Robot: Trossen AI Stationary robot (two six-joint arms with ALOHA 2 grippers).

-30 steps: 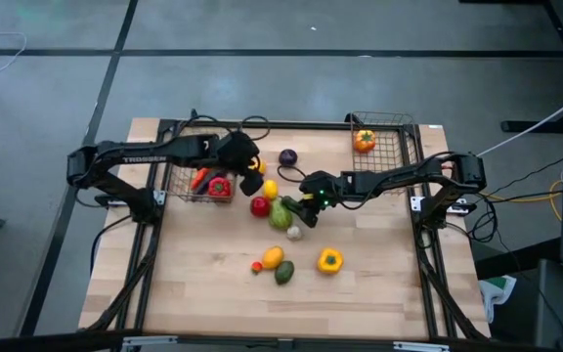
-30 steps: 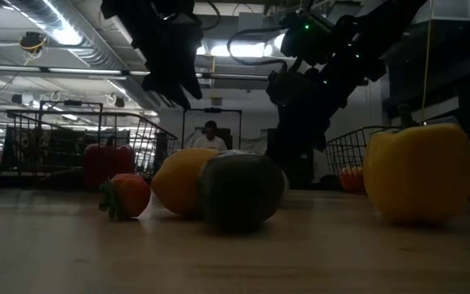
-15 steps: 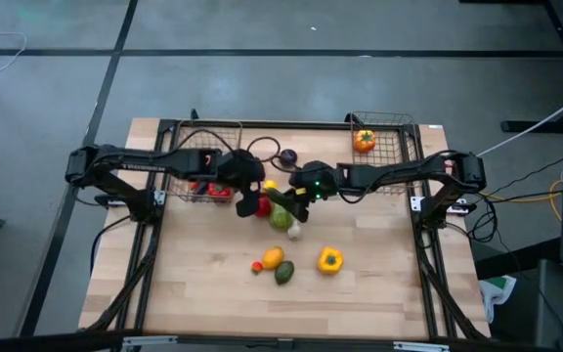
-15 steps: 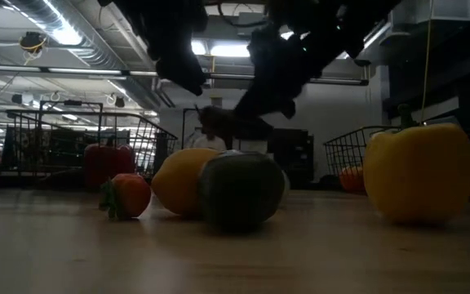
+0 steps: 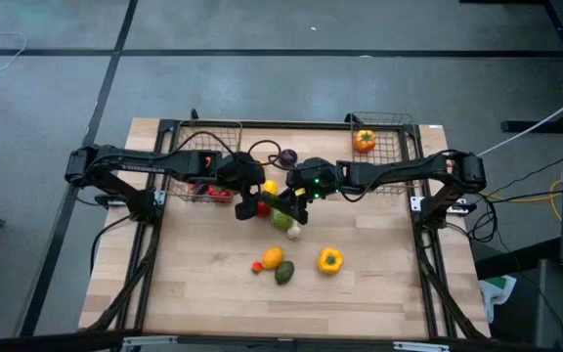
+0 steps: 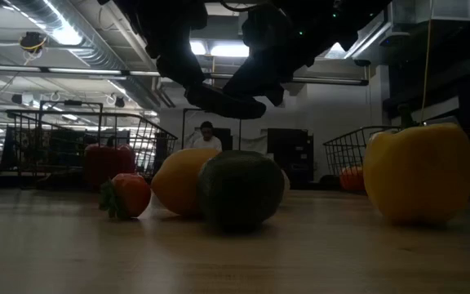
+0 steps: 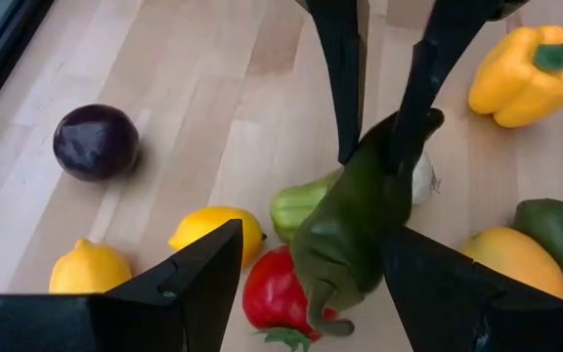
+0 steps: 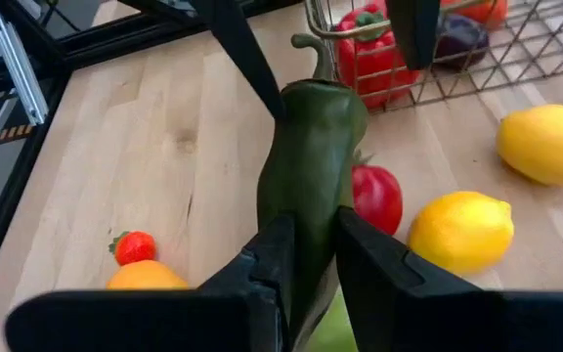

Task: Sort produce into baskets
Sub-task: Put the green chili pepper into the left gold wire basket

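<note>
A long dark green pepper (image 5: 280, 202) hangs in the air over a cluster of produce at mid table, with my right gripper (image 5: 297, 194) shut on it. My left gripper (image 5: 253, 202) is open, and its fingers (image 7: 194, 284) stand on either side of the pepper's stem end (image 7: 323, 315). Below lie a red tomato (image 7: 274, 293), two lemons (image 7: 218, 230) and a pale green piece (image 7: 296, 203). The left basket (image 5: 209, 137) holds red peppers. The right basket (image 5: 389, 154) holds an orange pepper (image 5: 364, 141). My right gripper pinches the green pepper's end away from the stem (image 8: 307, 230) between its two fingers. They come from the table's right side, slanting down, along the pepper. The pepper juts out past the fingertips toward the left arm, lifted clear of the table. Whether my left gripper's fingers touch the pepper, I cannot tell.
A purple eggplant (image 5: 288, 156) lies at the far middle. Nearer the front lie a yellow pepper (image 5: 329, 260), an orange-yellow fruit (image 5: 273, 257), an avocado (image 5: 284, 274) and a small red piece (image 5: 257, 266). Bare wood lies along the near edge.
My right gripper has risen with the green pepper, which has come off the table and now hangs clear. My left gripper has moved a little toward the table's near side, rolling as it went, until its fingers flank the pepper's stem end.
</note>
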